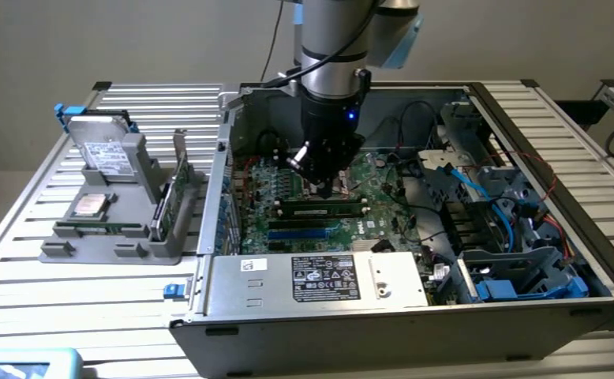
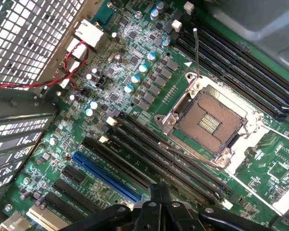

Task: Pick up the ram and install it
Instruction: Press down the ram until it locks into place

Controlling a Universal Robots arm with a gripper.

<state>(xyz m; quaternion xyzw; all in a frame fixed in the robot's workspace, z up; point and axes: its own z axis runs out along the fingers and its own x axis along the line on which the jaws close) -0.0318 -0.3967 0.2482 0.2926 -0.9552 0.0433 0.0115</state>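
fingers (image 1: 324,189) are sitting fully closed, gripping nothing, right over the ram (image 1: 321,210) — risking them jamming into the motherboard (image 2: 135,82).

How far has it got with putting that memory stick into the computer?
Nearly there, it seems. Done: the ram is inside the case, lying along a slot on the motherboard. In hand: the gripper, shut, has its tips right at the ram's top edge, apparently pressing on it. Left: I cannot tell whether the ram is pushed fully home.
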